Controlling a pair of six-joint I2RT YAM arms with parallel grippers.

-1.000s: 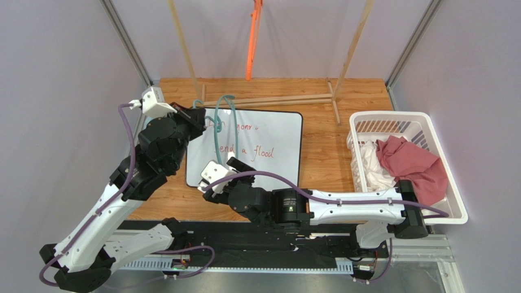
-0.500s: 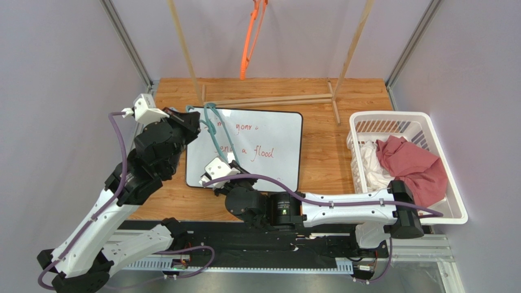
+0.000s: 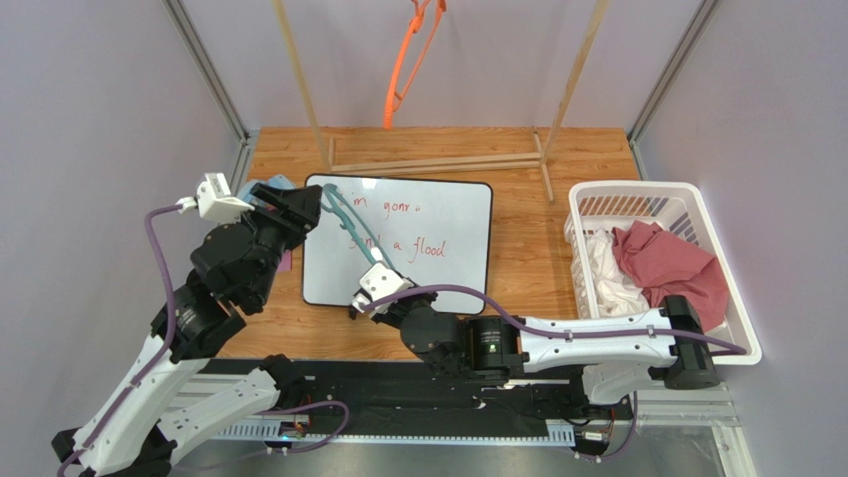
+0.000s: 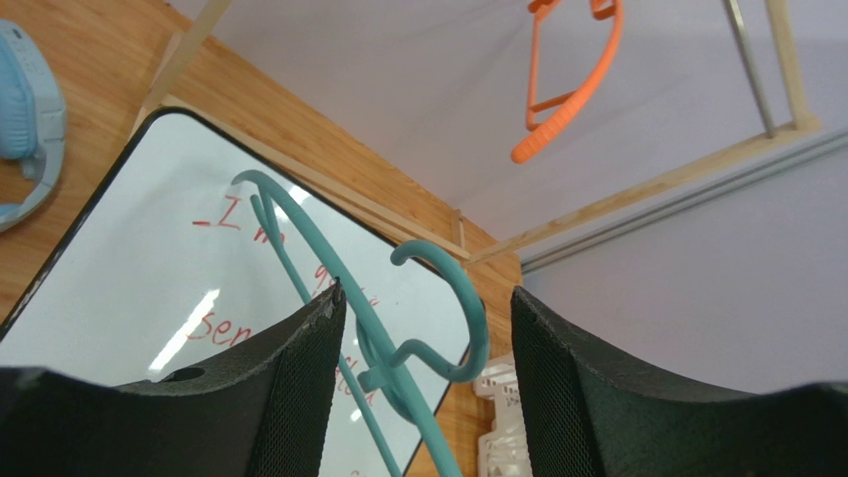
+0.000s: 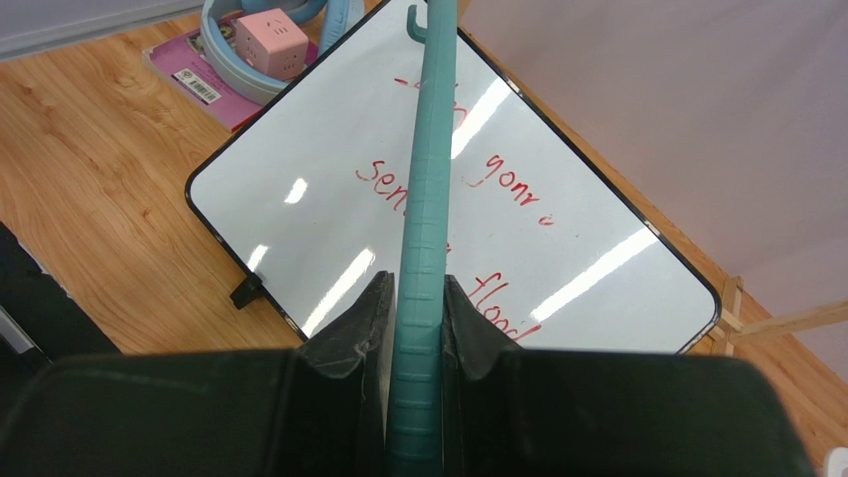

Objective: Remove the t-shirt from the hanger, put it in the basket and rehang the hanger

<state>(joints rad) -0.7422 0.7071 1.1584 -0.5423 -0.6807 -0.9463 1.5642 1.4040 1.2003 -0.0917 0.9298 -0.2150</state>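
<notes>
The hanger (image 5: 423, 229) could pivot or slip onto the whiteboard (image 3: 438, 214), since only the right gripper (image 5: 419, 298) pinches one thin arm of it between closed fingers. The left gripper (image 4: 423, 318) stands wide open around the hook, gripping nothing. The t-shirt (image 3: 672, 266), seemingly the reddish garment, lies well apart in the basket (image 3: 637, 189).

The teal hanger (image 5: 426, 199) is bare plastic with no cloth on it. One of its arms is pinched in the right gripper (image 5: 418, 290), and it slants over the whiteboard (image 3: 458, 270) with its hook at its middle. A crumpled dusty-red t-shirt (image 3: 672, 263) lies heaped in the white basket (image 3: 637, 189), well apart from the hanger.
</notes>
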